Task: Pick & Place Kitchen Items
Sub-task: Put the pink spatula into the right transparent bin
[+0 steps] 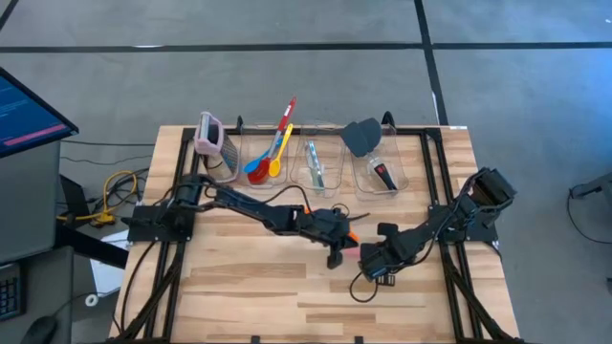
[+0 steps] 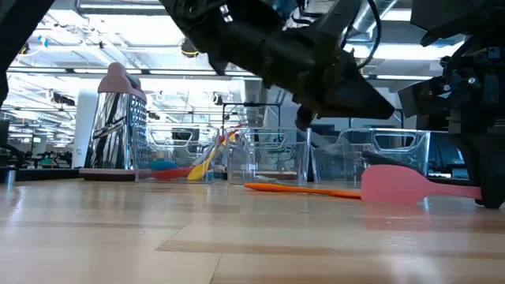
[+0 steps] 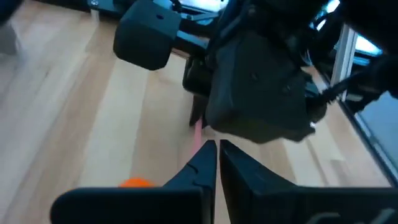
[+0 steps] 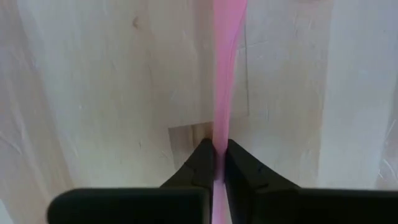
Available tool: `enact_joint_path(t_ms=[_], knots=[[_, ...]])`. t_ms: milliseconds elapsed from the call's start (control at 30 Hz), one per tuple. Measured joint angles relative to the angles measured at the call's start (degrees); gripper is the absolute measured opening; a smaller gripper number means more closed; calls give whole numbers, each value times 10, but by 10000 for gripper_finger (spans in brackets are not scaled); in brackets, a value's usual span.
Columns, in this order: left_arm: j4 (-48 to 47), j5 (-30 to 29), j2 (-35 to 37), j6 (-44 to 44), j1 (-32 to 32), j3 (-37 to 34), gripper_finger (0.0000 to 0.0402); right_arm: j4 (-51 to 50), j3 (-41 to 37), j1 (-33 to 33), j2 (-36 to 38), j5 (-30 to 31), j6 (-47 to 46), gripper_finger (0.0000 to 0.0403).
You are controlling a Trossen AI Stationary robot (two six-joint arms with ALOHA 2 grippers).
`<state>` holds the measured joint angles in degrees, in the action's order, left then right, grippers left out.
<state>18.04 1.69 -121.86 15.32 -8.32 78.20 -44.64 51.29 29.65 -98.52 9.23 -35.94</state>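
Right tool (image 4: 215,163) clamps pink spatula (image 4: 224,74) — tabletop.

A pink spatula (image 2: 398,185) is seen standing on edge on the wooden table (image 2: 237,244) at about four o'clock, with an orange spatula (image 2: 304,188) laid just behind it. Farther back, three clear bins (image 2: 272,154) are ranged in a row, a red spoon (image 2: 170,173) and a yellow spoon (image 2: 203,164) being held in the leftmost. A pink-topped metal grater (image 2: 118,126) is stood upright at nine o'clock, while dark arm parts are hung across twelve to three o'clock.
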Motion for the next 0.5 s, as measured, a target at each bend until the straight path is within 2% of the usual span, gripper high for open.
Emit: enact_joint_path(t_ms=[200,300,433,500], knots=[[-10,0,87,-78,-5,1,7,-2,3,0,6,2,-7,10],[-59,-21,108,-114,-15,-2,5,5,9,3,20,33,-12,9],[-122,-106,149,-161,-45,-9,2,9,12,6,63,79,-34,9],[-124,-147,171,-167,-60,-38,2,12,12,9,84,94,-44,9]])
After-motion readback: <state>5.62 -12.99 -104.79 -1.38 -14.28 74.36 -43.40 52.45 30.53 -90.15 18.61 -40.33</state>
